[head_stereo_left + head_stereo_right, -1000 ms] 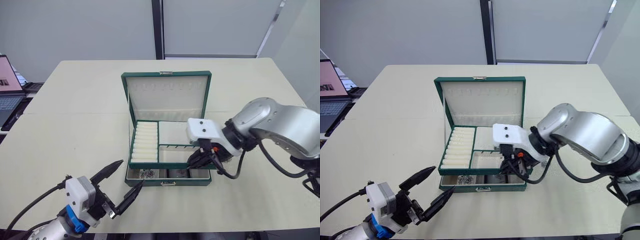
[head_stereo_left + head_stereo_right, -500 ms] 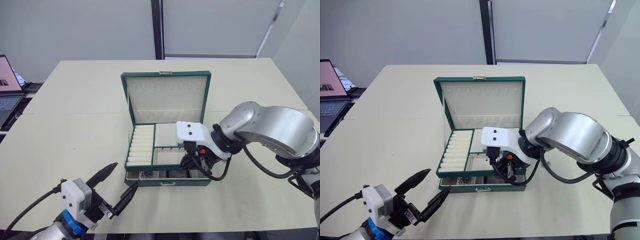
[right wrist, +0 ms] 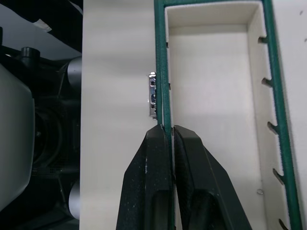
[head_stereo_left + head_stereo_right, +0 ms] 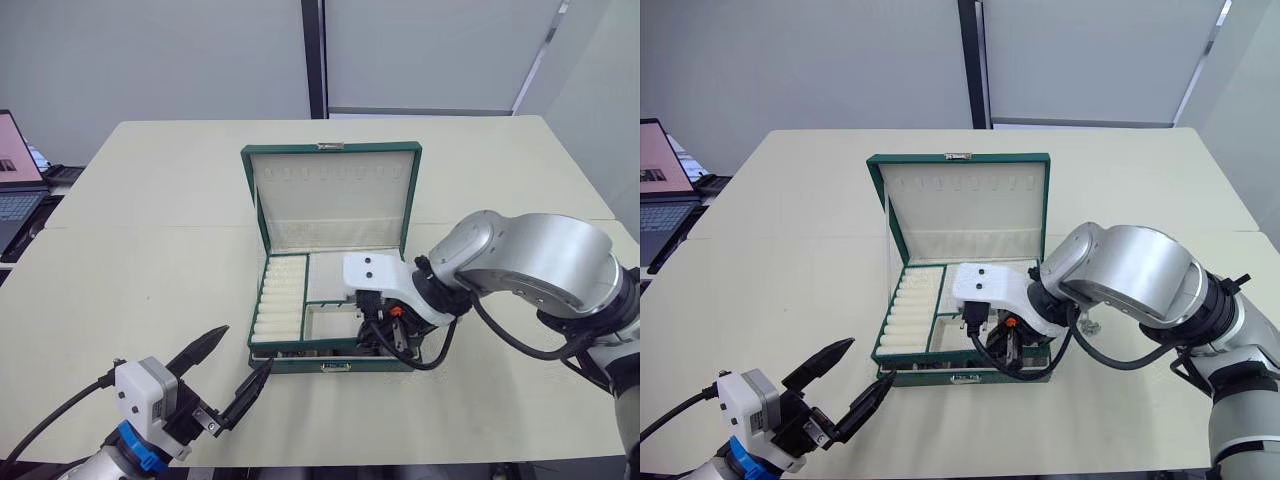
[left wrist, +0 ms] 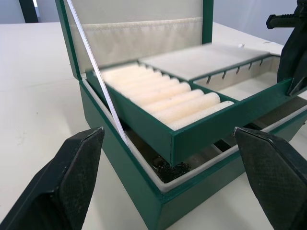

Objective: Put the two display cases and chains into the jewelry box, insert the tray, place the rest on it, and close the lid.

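Note:
The dark green jewelry box [image 4: 330, 366] stands open mid-table, its cream-lined lid [image 4: 335, 195] upright. The tray [image 4: 285, 300], green-edged with ribbed ring rolls, sits tilted over the box, its front edge a little above the box's front wall. My right gripper [image 3: 168, 130] is shut on the tray's front green edge [image 3: 160, 72], above the silver clasp [image 3: 152, 93]. A dark tangle of chains [image 5: 170, 166] shows in the gap under the tray. The display cases are hidden beneath it. My left gripper [image 4: 245, 348] hangs open off the box's front left corner, holding nothing.
An open laptop [image 4: 15, 170] sits off the table's left side. The table's front edge [image 4: 400, 462] runs close behind my left gripper. The right arm [image 4: 520, 265] lies across the table to the right of the box.
My right gripper has carried the tray leftward and lower, so it now covers most of the box. The left gripper has moved slightly to the left, away from the box.

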You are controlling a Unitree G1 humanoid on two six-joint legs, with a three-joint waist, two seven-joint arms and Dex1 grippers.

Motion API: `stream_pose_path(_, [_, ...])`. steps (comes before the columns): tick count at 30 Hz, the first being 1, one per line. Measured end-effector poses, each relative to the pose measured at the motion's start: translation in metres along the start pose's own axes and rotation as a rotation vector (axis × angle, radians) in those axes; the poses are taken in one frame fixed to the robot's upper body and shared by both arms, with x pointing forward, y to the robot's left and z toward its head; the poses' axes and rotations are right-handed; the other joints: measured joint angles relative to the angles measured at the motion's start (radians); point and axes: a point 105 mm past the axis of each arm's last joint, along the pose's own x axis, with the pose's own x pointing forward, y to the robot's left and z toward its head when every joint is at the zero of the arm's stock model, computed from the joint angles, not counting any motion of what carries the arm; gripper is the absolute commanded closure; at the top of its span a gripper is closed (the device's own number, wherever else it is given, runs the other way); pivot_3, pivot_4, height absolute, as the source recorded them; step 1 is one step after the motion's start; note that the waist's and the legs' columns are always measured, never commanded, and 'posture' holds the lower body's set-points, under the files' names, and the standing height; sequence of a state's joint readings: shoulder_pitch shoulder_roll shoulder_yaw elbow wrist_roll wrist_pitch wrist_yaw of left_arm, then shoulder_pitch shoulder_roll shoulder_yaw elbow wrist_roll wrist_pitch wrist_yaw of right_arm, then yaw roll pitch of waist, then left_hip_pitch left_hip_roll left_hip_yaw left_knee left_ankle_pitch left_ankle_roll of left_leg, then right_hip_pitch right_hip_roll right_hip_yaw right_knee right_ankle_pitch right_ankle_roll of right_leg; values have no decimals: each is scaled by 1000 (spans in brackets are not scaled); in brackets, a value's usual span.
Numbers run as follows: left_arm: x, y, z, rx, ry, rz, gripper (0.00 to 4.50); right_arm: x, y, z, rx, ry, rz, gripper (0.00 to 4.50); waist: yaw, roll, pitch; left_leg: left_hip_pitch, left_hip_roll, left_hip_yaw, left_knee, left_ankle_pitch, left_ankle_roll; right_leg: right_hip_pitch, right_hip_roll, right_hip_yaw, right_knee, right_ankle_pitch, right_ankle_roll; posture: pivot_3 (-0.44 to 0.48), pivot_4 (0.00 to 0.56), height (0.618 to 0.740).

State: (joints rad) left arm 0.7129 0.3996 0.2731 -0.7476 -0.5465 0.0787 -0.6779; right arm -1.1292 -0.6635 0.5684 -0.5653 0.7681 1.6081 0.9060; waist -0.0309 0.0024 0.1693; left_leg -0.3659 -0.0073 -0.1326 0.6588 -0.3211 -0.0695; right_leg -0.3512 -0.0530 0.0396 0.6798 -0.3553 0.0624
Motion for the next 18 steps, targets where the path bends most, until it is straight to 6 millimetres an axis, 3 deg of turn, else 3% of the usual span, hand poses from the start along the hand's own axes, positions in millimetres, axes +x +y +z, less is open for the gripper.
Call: stream_pose_path(18, [0,0,0,8,4,-1,0,1,-3,1,-6,-5,-29,4488,0,0,0,0,0,0,0,0,0,-1,0,0,0,0,0,0,150,740])
